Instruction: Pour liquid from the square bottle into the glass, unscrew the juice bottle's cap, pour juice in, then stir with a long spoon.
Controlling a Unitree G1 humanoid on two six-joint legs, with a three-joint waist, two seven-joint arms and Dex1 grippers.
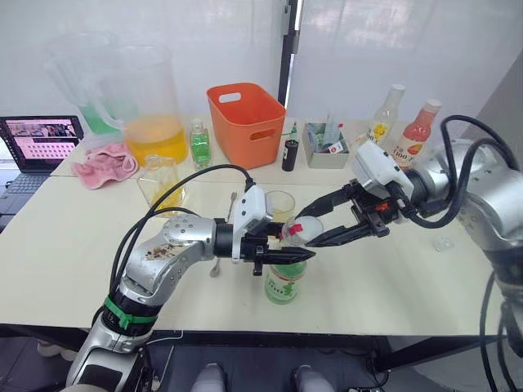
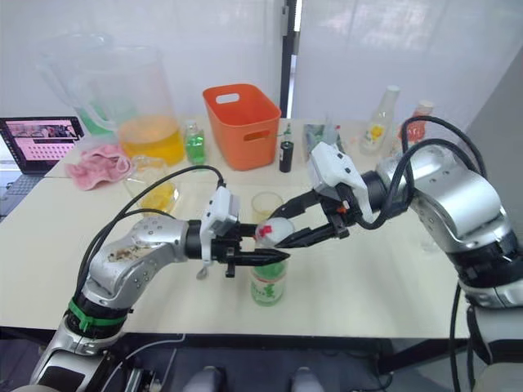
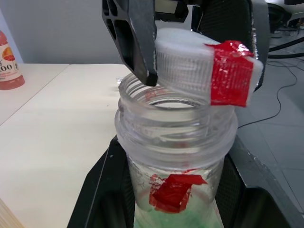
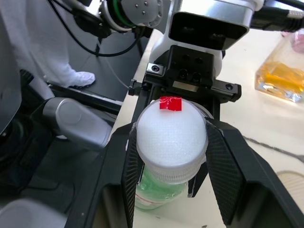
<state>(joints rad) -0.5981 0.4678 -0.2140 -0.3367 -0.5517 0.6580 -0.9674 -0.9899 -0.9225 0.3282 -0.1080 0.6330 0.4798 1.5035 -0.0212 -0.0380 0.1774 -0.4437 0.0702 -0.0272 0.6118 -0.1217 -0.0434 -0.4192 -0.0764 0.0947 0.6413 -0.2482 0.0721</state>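
The juice bottle (image 1: 285, 283), green-and-white labelled, stands upright near the table's front. My left gripper (image 1: 289, 256) is shut on its neck. In the left wrist view the bottle's mouth (image 3: 175, 124) is open. The white cap (image 3: 205, 70) with its red mark hangs tilted just above the mouth, and my right gripper (image 1: 304, 235) is shut on it; the cap (image 4: 171, 138) sits between the black fingers (image 4: 223, 166). Just behind stands the glass (image 1: 280, 206), holding some yellowish liquid. The square bottle (image 1: 161, 181) stands further left. The long spoon (image 1: 216, 266) lies on the table, partly hidden by my left arm.
Along the back stand a huge pitcher (image 1: 151, 106), a small green bottle (image 1: 199, 144), an orange basket (image 1: 245, 122), a small dark bottle (image 1: 290, 152), a grey box (image 1: 325, 148), a yellow-labelled bottle (image 1: 384, 116) and a pink-red bottle (image 1: 415, 136). At far left are a pink cloth (image 1: 105, 163) and a laptop (image 1: 41, 140).
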